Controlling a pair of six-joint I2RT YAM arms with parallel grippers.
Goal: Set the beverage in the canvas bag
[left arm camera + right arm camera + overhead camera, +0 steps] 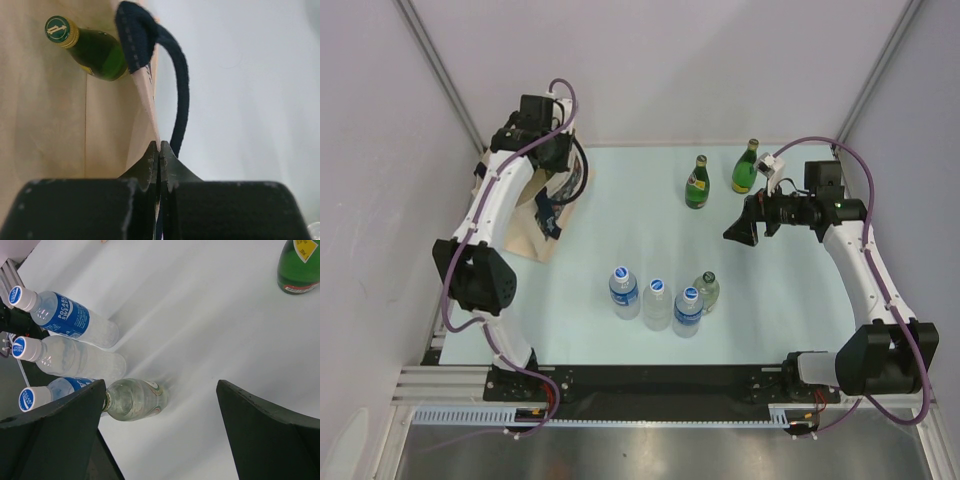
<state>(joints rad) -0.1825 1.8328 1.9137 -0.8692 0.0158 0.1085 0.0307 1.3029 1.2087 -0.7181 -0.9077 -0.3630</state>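
Note:
The beige canvas bag (pixel 523 228) stands at the back left, with navy handles (pixel 176 75). My left gripper (pixel 558 165) is shut on the bag's top rim (pixel 150 100) and holds the mouth apart. One green glass bottle (pixel 90 47) lies inside the bag. My right gripper (pixel 740 228) is open and empty, in the air right of centre, apart from every bottle. In the right wrist view the jaws (pixel 160 390) stand wide apart above a clear glass bottle (pixel 132 399). Two green bottles (pixel 697 183) (pixel 747 167) stand at the back.
Three blue-capped water bottles (pixel 624 291) (pixel 657 304) (pixel 688 311) and the clear glass bottle (pixel 707 291) stand in a cluster near the front middle. White walls enclose the pale table (pixel 800 300) at the back and sides.

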